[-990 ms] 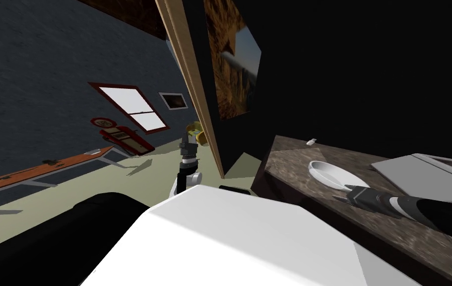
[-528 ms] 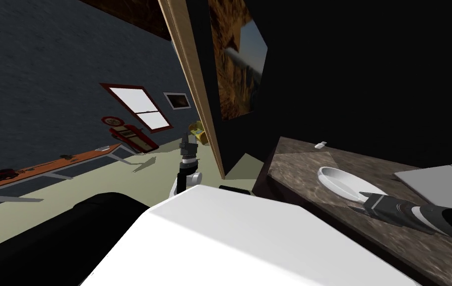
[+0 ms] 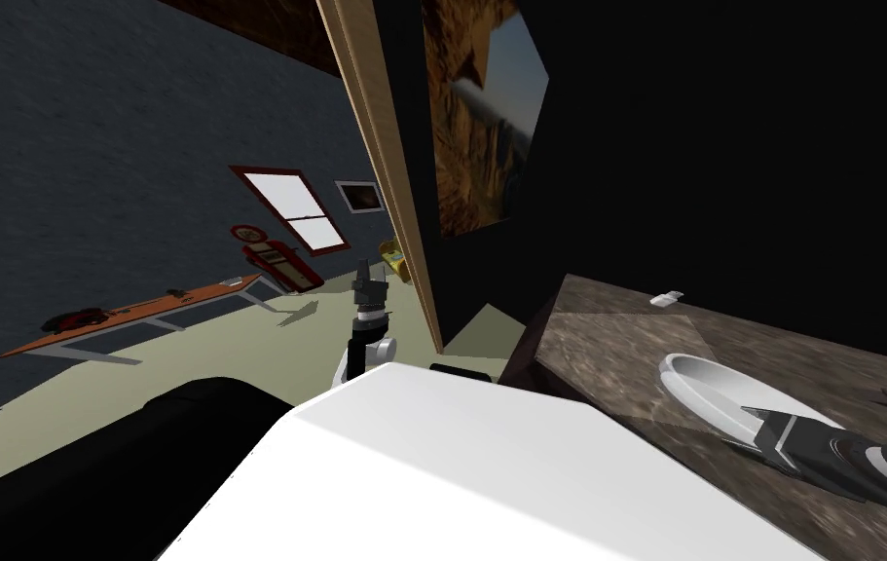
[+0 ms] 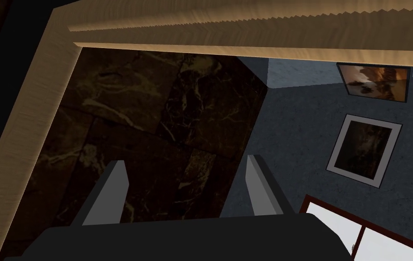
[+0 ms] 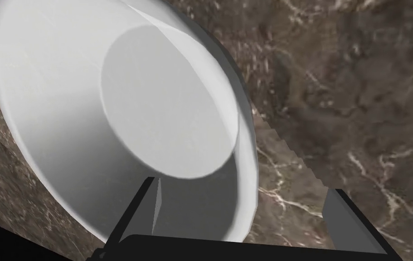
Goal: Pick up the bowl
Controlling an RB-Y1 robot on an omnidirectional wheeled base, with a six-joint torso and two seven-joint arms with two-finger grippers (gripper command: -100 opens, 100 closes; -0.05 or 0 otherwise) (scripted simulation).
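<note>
Brown marbled table [image 3: 607, 336], white bowl [image 5: 110, 113] near its corner, my right fingers [image 5: 144, 208] spread across its rim.

One right finger reaches inside the bowl and the other hangs outside over the stone, so the near wall sits between them. I judge this is the line-up for a rim pinch, since the bowl is too wide and shallow to take around its sides. Nothing is gripped yet. My left fingers [image 4: 110, 195] are also parted and empty, held out ahead of me and well apart from the table, out of the way. A small white object [image 3: 667, 299] lies beyond the bowl. Past the table is a black area. To the left I see pale green floor, a dark grey wall and a red-framed window [image 3: 293, 216].
</note>
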